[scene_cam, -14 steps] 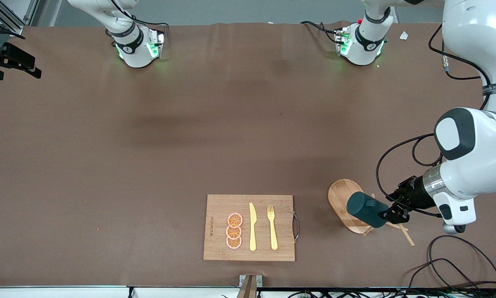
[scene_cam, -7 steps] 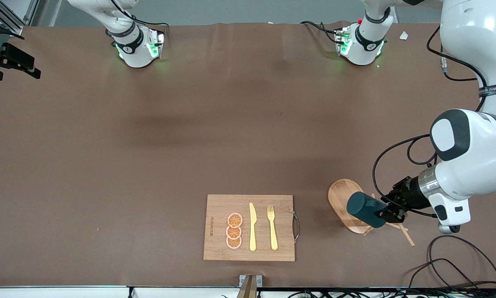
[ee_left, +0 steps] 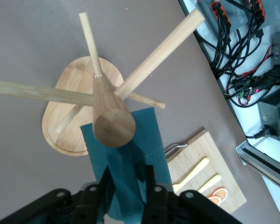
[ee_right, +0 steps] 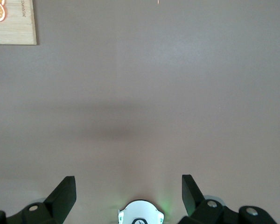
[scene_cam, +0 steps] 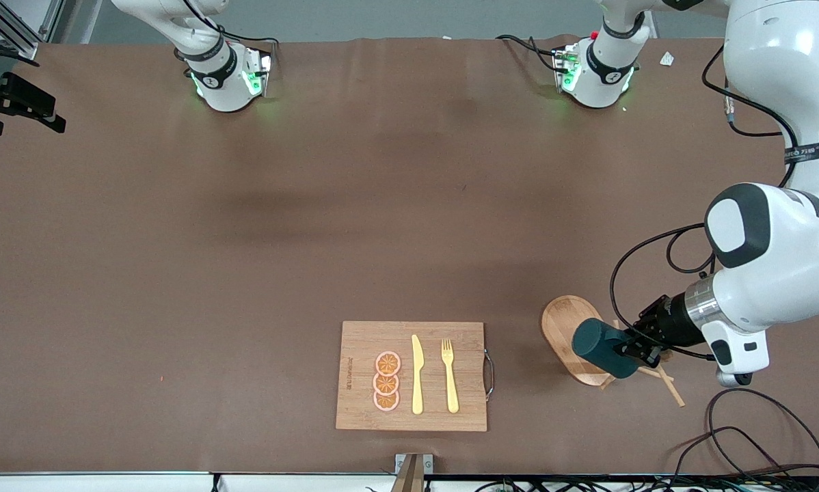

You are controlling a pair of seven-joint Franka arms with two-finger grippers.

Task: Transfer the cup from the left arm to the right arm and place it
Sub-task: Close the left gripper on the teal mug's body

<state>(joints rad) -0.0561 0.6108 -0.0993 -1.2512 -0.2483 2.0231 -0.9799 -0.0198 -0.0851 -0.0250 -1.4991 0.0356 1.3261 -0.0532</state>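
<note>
The dark teal cup (scene_cam: pixel 601 347) hangs tipped on its side on a peg of the wooden peg rack (scene_cam: pixel 560 328), near the left arm's end of the table. My left gripper (scene_cam: pixel 636 348) is at the cup's side, and its black fingers (ee_left: pixel 149 179) are closing on the cup's handle. In the left wrist view the cup (ee_left: pixel 151 135) hangs below the rack's round post top (ee_left: pixel 113 127), and the left gripper (ee_left: pixel 127 179) is closing on the teal handle. The cup's inside is hidden. My right gripper (ee_right: pixel 128 179) is open and empty over bare table near its own base, and waits.
A wooden cutting board (scene_cam: pixel 355 342) with a yellow knife (scene_cam: pixel 417 374), a yellow fork (scene_cam: pixel 449 374) and orange slices (scene_cam: pixel 386 381) lies near the front edge at mid-table. Loose cables (scene_cam: pixel 758 437) lie by the front corner at the left arm's end.
My left gripper has moved in along the rack toward the cup and onto its handle. The cup has barely shifted. The right arm has not moved.
</note>
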